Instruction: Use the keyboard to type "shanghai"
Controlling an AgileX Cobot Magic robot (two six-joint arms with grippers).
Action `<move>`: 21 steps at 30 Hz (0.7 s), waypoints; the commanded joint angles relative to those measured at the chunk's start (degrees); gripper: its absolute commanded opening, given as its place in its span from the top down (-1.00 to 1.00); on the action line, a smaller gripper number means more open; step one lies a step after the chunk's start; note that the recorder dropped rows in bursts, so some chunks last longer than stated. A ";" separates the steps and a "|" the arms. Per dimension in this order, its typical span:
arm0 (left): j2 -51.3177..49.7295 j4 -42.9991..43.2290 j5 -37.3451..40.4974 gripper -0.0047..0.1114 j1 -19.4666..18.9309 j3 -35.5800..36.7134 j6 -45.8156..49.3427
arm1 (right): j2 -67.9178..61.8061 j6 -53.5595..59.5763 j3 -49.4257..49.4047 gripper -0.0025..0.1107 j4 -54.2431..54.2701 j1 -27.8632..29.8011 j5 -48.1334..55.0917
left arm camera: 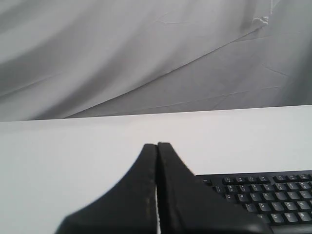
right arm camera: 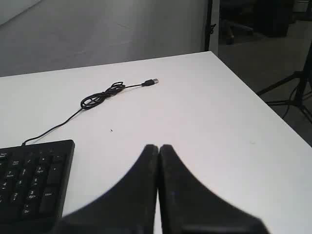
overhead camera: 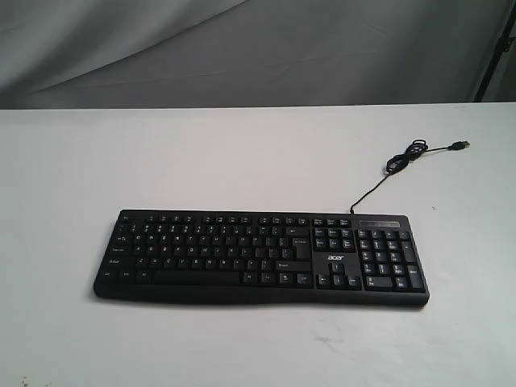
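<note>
The long black keyboard (overhead camera: 262,256) with white legends and an acer logo lies flat on the white table, number pad to the right. Its thin black cable (overhead camera: 403,158) coils behind it and ends in a USB plug (overhead camera: 460,146). Neither arm shows in the exterior view. In the left wrist view my left gripper (left arm camera: 157,145) is shut, empty, off the keyboard's (left arm camera: 273,195) left end. In the right wrist view my right gripper (right arm camera: 159,146) is shut, empty, off the keyboard's (right arm camera: 31,180) number-pad end, with the cable (right arm camera: 100,97) beyond.
The white table (overhead camera: 242,153) has bare surface all round the keyboard. A grey cloth backdrop (overhead camera: 242,48) hangs behind it. The table's right edge (right arm camera: 253,92) drops off to a floor with tripod legs (right arm camera: 292,92).
</note>
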State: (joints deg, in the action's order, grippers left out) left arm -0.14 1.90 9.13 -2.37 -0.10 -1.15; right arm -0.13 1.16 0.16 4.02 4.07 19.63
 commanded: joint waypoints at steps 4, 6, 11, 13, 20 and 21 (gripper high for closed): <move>0.14 0.00 -0.34 0.92 0.37 0.10 -0.15 | 0.13 -0.09 -0.16 0.96 -0.60 -0.03 -0.18; 0.14 0.00 -0.34 0.92 0.37 0.10 -0.15 | 0.13 -0.09 -0.16 0.96 -0.60 -0.03 -0.18; 0.14 0.00 -0.34 0.92 0.37 0.10 -0.15 | 0.13 -0.09 -0.16 0.96 -0.60 -0.03 -0.18; 0.14 0.00 -0.34 0.92 0.37 0.10 -0.15 | 0.13 -0.09 -0.16 0.96 -0.60 -0.03 -0.18; 0.14 0.00 -0.34 0.92 0.37 0.10 -0.15 | 0.13 0.06 -0.16 0.96 -1.90 -0.03 -10.10; 0.14 0.00 -0.34 0.92 0.37 0.10 -0.15 | 0.13 -0.06 -0.16 0.96 -1.90 -0.03 -13.63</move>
State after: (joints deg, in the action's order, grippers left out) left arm -0.14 1.90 9.13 -2.37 -0.10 -1.15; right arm -0.13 1.16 0.16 2.97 4.07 14.30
